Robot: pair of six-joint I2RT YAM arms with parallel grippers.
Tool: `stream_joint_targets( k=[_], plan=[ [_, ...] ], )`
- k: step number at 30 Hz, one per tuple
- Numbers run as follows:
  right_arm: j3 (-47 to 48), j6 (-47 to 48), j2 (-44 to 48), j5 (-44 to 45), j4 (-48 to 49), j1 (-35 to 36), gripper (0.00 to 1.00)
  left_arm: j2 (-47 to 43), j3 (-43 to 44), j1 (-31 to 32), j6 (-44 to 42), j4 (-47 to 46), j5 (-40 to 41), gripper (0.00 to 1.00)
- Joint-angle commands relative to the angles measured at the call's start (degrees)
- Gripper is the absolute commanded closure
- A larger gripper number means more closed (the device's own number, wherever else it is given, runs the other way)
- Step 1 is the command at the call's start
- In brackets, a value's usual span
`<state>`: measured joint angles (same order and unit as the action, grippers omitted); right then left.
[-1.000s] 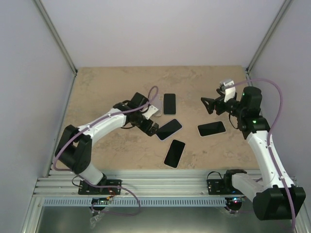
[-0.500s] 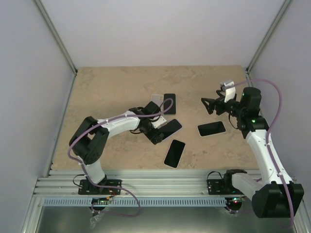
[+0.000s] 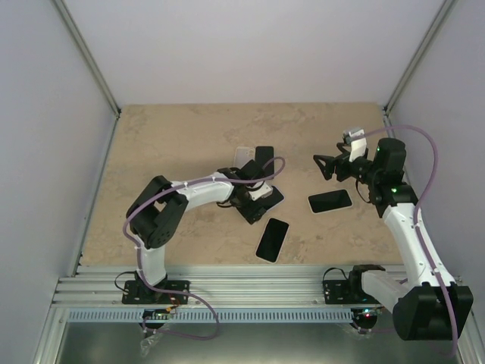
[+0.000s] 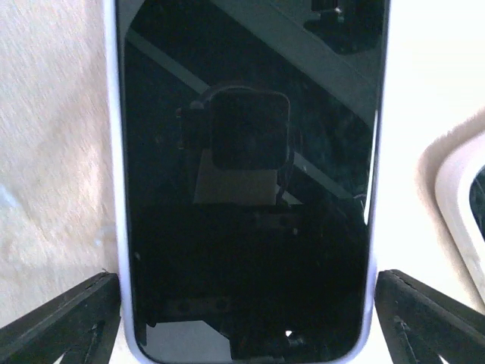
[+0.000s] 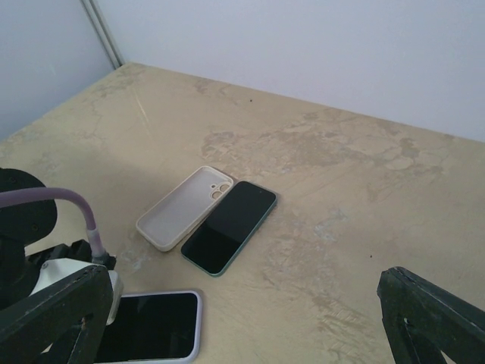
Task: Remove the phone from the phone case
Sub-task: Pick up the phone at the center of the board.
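Reach favours the left hand [image 4: 247, 277], spread wide astride the phone [image 4: 246, 152], long axis up the frame; right hand [image 3: 321, 165], wide too, well apart

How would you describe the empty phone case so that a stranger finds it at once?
On the beige table, look near the middle, just beyond the left gripper. There the empty case lies beside a dark phone. It alone is pale and hollow, with a camera cut-out; the others show black screens.
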<state>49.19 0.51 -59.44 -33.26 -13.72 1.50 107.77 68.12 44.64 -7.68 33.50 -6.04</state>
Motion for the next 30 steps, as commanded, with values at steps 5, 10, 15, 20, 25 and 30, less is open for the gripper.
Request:
stream_joint_targets(
  k=[5,10,15,20,25,30],
  plan=[
    [-0.78,-0.17,-0.07,-0.76,1.71,-0.41,0.02,4.92,5.08,1.02,1.24,-1.5,2.2,0.1],
    [-1.11,0.01,-0.08,-0.89,1.93,-0.42,0.02,7.02,6.7,2.65,1.31,-1.79,4.7,0.11],
    [-1.53,0.53,0.34,-0.47,2.27,-0.41,0.02,9.5,8.01,3.06,1.31,-0.71,4.22,0.15],
    [-1.22,0.65,0.38,0.45,2.7,-0.44,0.02,9.29,8.71,3.08,0.99,0.98,2.42,0.29],
    [0.12,1.23,0.41,0.23,2.98,-0.52,0.02,4.19,7.87,3.02,0.84,-0.32,2.69,0.39],
    [3.22,2.96,-0.55,0.66,1.97,-0.52,0.02,-2.02,6.2,3.0,0.77,-4.48,4.31,0.51]
  ],
)
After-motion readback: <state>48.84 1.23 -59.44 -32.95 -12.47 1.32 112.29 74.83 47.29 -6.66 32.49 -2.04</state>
